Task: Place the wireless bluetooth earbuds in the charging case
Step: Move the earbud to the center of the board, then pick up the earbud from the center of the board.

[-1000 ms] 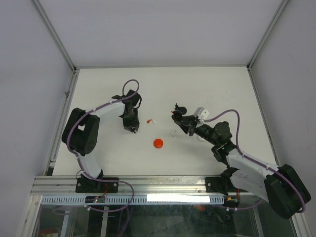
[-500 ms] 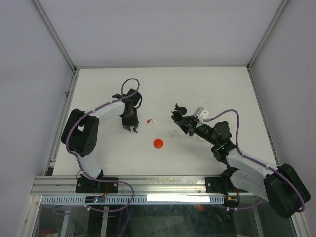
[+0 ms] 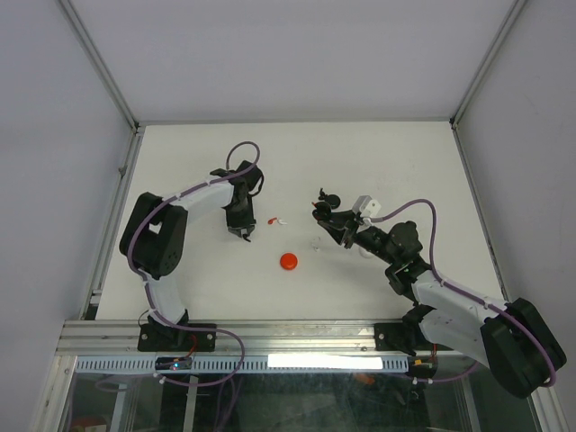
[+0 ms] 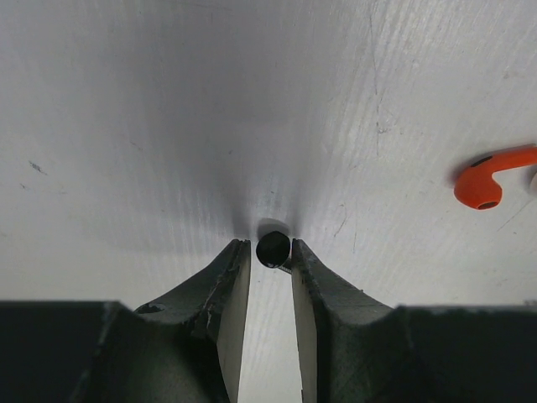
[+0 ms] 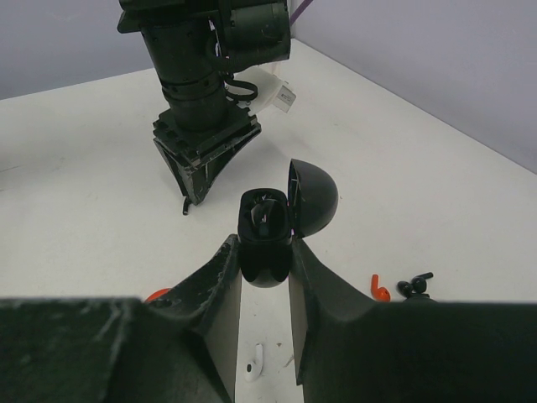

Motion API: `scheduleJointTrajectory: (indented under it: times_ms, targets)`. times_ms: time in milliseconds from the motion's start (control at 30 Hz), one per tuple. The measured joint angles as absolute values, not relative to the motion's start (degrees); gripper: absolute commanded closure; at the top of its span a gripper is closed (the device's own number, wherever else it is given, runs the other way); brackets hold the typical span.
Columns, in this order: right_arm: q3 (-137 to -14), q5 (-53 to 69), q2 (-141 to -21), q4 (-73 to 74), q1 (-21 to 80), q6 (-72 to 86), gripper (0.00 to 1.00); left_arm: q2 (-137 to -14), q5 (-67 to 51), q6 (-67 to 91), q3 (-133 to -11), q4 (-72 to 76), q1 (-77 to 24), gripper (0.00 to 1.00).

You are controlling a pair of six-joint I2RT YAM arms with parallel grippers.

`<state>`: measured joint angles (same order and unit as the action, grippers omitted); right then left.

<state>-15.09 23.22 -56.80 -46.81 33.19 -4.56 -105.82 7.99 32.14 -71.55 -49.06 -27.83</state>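
Note:
My left gripper [image 3: 242, 231] is closing on a tiny black earbud [image 4: 273, 248], between the fingertips just above the white table. It also shows in the right wrist view [image 5: 183, 204], with the bud's stem at the tips. My right gripper [image 3: 326, 216] is shut on the black charging case [image 5: 267, 239]. The case is held upright with its lid [image 5: 312, 197] swung open to the right. Its dark inside is hard to read. The case is right of the left gripper, apart from it.
A red earbud [image 4: 482, 179] and a white one [image 3: 283, 220] lie just right of the left gripper. A red puck [image 3: 288, 261] sits nearer the front. Near the right gripper lie another red earbud [image 5: 380, 288], black earbuds [image 5: 414, 287] and a white earbud [image 5: 255, 363].
My left gripper has barely moved, but its arm has swung a little. The right arm and the case have not moved.

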Motion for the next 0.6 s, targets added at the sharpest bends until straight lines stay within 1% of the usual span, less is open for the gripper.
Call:
scheduleJointTrajectory:
  times_ms: [367, 600]
  targets:
    - [-15.1, 23.4, -57.1, -46.8, 33.2, -4.5, 1.00, -106.8, 8.0, 32.0, -71.5, -49.0, -28.2, 0.78]
    - [-15.1, 23.4, -57.1, -46.8, 33.2, -4.5, 1.00, -106.8, 8.8, 32.0, -71.5, -48.9, -28.8, 0.85]
